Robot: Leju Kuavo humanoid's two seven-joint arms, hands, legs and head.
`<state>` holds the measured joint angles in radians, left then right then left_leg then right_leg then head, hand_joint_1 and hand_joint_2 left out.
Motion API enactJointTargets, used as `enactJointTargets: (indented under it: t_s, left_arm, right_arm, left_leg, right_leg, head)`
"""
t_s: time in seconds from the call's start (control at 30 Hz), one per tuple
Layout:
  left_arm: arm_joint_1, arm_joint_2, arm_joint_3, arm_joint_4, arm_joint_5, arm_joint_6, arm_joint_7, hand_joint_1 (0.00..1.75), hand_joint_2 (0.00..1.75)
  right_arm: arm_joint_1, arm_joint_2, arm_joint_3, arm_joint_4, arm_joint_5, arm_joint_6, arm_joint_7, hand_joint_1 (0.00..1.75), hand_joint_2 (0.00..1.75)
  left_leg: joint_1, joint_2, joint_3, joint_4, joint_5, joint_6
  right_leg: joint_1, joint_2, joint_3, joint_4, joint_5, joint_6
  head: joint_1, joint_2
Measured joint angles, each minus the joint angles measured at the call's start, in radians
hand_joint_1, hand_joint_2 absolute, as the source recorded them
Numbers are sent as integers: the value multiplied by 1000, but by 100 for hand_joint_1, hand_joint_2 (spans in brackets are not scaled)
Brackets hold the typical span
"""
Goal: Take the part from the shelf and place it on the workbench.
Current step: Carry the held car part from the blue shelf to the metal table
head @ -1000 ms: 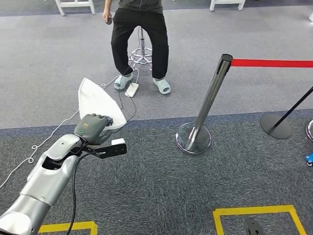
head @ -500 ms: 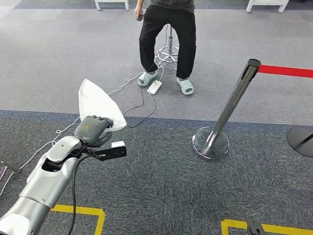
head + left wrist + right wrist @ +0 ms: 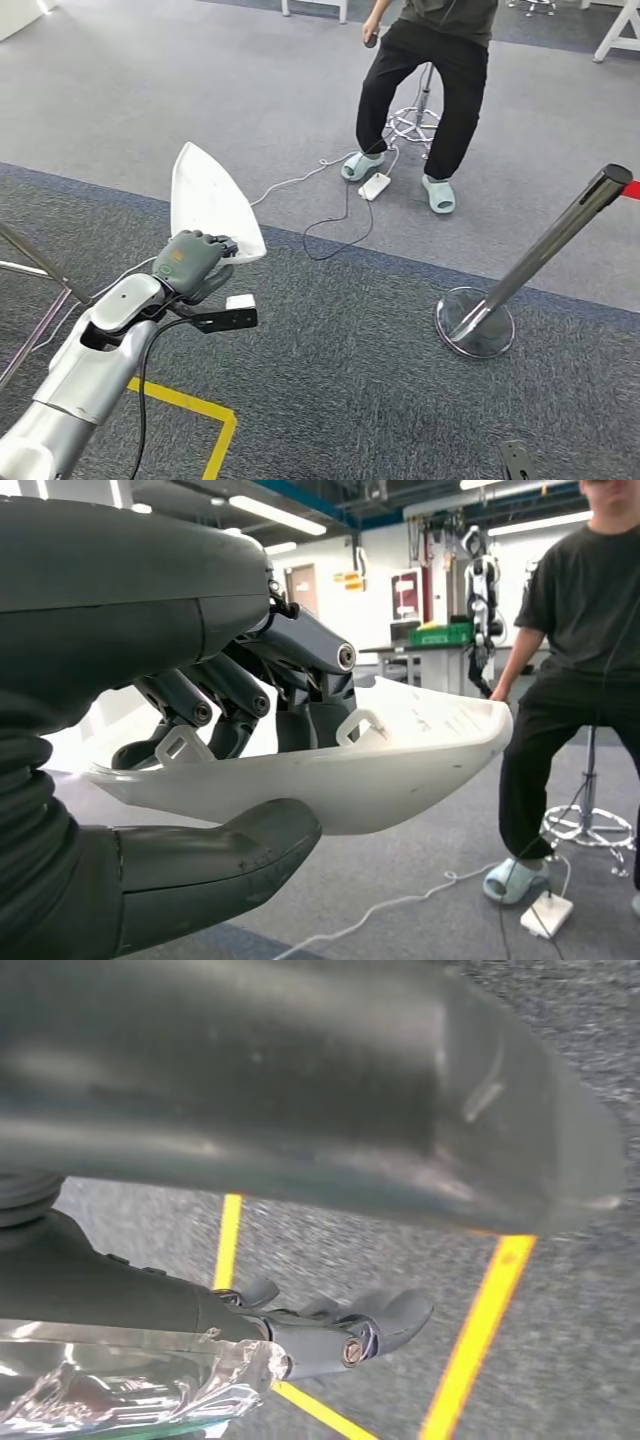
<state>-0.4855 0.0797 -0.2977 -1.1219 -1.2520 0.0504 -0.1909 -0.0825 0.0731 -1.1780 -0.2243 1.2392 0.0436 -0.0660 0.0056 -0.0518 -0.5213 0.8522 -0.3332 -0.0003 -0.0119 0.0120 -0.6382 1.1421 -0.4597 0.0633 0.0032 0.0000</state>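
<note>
Item: white part (image 3: pixel 207 205), held in left hand (image 3: pixel 189 262), raised over carpet. Grip: thumb (image 3: pixel 226 865) under part, fingers (image 3: pixel 226 685) over upper face.
Form: thin curved shell, wide near hand, tapering to rounded tip away from hand; small moulded clips on inner face beside fingers. Faint print on inner face, unreadable.
Orange mark on back of left hand, unreadable.
Right hand (image 3: pixel 332 1325): fingers loosely curled, grip state cannot be told; crinkled clear plastic (image 3: pixel 136 1380) beside it.
Beyond part: seated person (image 3: pixel 426 85).
</note>
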Motion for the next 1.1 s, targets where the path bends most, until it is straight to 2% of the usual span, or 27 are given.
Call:
enactJointTargets:
  t_s: [0.07,0.1,0.13,0.2,0.27,0.33,0.37,0.4,0.43,0.47,0.5,0.57,0.6,0.63,0.7,0.73,0.77,0.8,0.83,0.87,0.9,0.93,0.97,1.0,1.03,1.07,1.1]
  left_arm:
    - [-1,2,-15,-22,4,-2,-2,175,175]
    - [-2,2,-21,-30,5,-3,-2,175,175]
    - [-3,4,-25,-36,6,-3,-3,175,175]
    - [0,10,-32,-43,7,-4,-3,175,175]
    - [1,15,-39,-49,13,-4,-7,175,175]
    - [-2,16,-52,-62,23,-6,-12,175,175]
    - [-2,16,-61,-71,27,-8,-13,175,175]
    - [-2,16,-72,-81,32,-11,-14,175,175]
    - [-1,16,-85,-93,37,-14,-14,175,175]
    - [-1,16,-98,-107,41,-17,-14,175,175]
    - [-1,17,-112,-124,45,-19,-14,175,175]
    - [-4,16,-140,-159,51,-23,-14,175,175]
    - [-6,15,-154,-174,52,-24,-13,175,175]
    - [-6,14,-167,-187,54,-26,-12,175,175]
    - [-2,13,-188,-206,56,-29,-7,175,175]
    - [1,14,-197,-215,58,-30,-4,175,175]
    - [3,15,-205,-223,62,-31,0,175,175]
    - [4,16,-213,-230,66,-31,3,175,175]
    - [5,16,-220,-237,69,-31,5,175,175]
    - [6,15,-228,-241,72,-31,7,175,175]
    - [9,16,-235,-244,72,-32,7,175,175]
    - [13,16,-241,-246,72,-32,7,175,175]
    - [16,17,-246,-248,73,-33,7,175,175]
    - [18,18,-250,-250,74,-34,7,175,175]
    - [18,18,-253,-254,76,-35,8,175,175]
    - [17,19,-256,-258,79,-36,8,175,175]
    - [16,19,-260,-262,83,-39,8,175,175]
  right_arm:
    - [0,-1,1,0,1,0,-3,0,0]
    - [-1,-1,1,0,1,0,-3,0,0]
    - [-1,-1,1,0,1,0,-3,0,0]
    - [-4,-1,1,0,2,-1,-4,0,0]
    - [-5,-1,1,0,2,-1,-6,0,0]
    - [-3,-1,1,0,3,-1,-6,0,0]
    - [-2,-1,1,0,3,-1,-5,0,0]
    - [-2,-1,1,0,4,-2,-4,0,0]
    - [-2,-1,1,0,4,-2,-3,0,0]
    - [-3,-1,1,0,5,-3,-3,0,0]
    - [-3,-1,1,0,6,-4,-3,0,0]
    - [-4,-1,1,0,7,-5,-4,0,0]
    - [-4,-1,1,0,7,-5,-4,0,0]
    - [-4,-1,1,0,7,-5,-2,0,0]
    - [-5,-1,1,0,7,-6,1,0,0]
    - [-7,-1,1,0,6,-6,1,0,0]
    - [-8,-1,2,0,6,-7,0,0,0]
    - [-8,0,2,0,6,-8,-1,0,0]
    - [-7,0,2,0,6,-9,-1,0,0]
    - [-5,0,2,0,6,-9,-2,0,0]
    - [-3,0,2,0,6,-10,-2,0,0]
    - [-2,0,2,0,6,-10,-2,0,0]
    - [-2,0,2,0,6,-9,-1,0,0]
    - [-2,0,2,0,6,-9,0,0,0]
    - [-2,0,2,0,6,-9,1,0,0]
    - [-2,0,2,0,7,-9,3,0,0]
    - [-2,1,2,0,7,-8,4,0,0]
  left_leg:
    - [3,-25,-1,3,0,-9]
    - [3,-35,-4,3,2,-15]
    - [3,-45,-7,2,4,-21]
    - [5,-59,-13,-3,9,-30]
    - [3,-32,-33,33,-19,-37]
    - [-1,13,-94,162,-92,-41]
    - [-2,24,-132,245,-128,-42]
    - [-1,28,-162,309,-151,-42]
    - [-1,31,-176,339,-153,-42]
    - [-2,34,-168,326,-136,-40]
    - [-3,41,-141,274,-103,-38]
    - [-8,90,-60,126,-34,-28]
    - [-12,113,-26,63,-17,-23]
    - [-15,128,-6,26,-11,-18]
    - [-15,113,4,1,-16,-11]
    - [-14,101,6,-1,-14,-7]
    - [-11,90,8,-3,-12,-2]
    - [-8,78,10,-6,-10,3]
    - [-7,67,10,-7,-9,6]
    - [-6,56,10,-7,-8,9]
    - [-6,44,10,-7,-7,9]
    - [-6,32,10,-7,-7,9]
    - [-5,19,11,-7,-6,8]
    - [-3,6,11,-7,-5,6]
    - [-1,-6,12,-7,-5,3]
    - [0,-18,12,-7,-4,-2]
    - [1,-29,9,-5,-3,-7]
  right_leg:
    - [-7,48,75,-159,69,1]
    - [-10,66,102,-211,84,0]
    - [-10,75,115,-237,88,-4]
    - [-8,56,121,-247,89,-17]
    - [-8,35,122,-254,94,-31]
    - [-6,11,122,-260,97,-40]
    - [-5,-3,122,-261,97,-42]
    - [-4,-16,122,-261,97,-43]
    - [-4,-29,123,-261,96,-43]
    - [-4,-40,124,-261,95,-43]
    - [-4,-51,126,-261,93,-42]
    - [-1,-71,134,-260,88,-35]
    - [1,-81,136,-259,84,-30]
    - [4,-91,138,-258,82,-25]
    - [5,-113,143,-260,77,-15]
    - [3,-107,144,-256,70,-9]
    - [1,-90,136,-234,52,-4]
    - [0,-66,116,-187,23,0]
    - [0,-39,83,-115,-14,3]
    - [0,-24,43,-30,-51,3]
    - [1,-17,6,43,-75,4]
    - [1,-15,-17,82,-80,3]
    - [1,-13,-19,77,-64,2]
    - [0,-8,0,28,-30,2]
    - [-2,7,35,-49,11,2]
    - [-5,34,74,-130,47,3]
    - [-9,58,109,-197,69,3]
  head:
    - [1,0]
    - [1,0]
    - [1,0]
    - [-2,0]
    - [-7,0]
    - [-11,0]
    - [-12,0]
    - [-12,0]
    - [-12,0]
    - [-12,0]
    - [-12,0]
    - [-13,0]
    - [-13,0]
    - [-13,0]
    - [-13,0]
    - [-12,0]
    - [-12,0]
    - [-10,0]
    - [-8,0]
    - [-6,0]
    - [-5,0]
    - [-5,0]
    - [-5,0]
    - [-5,0]
    - [-5,0]
    - [-4,0]
    - [-4,0]
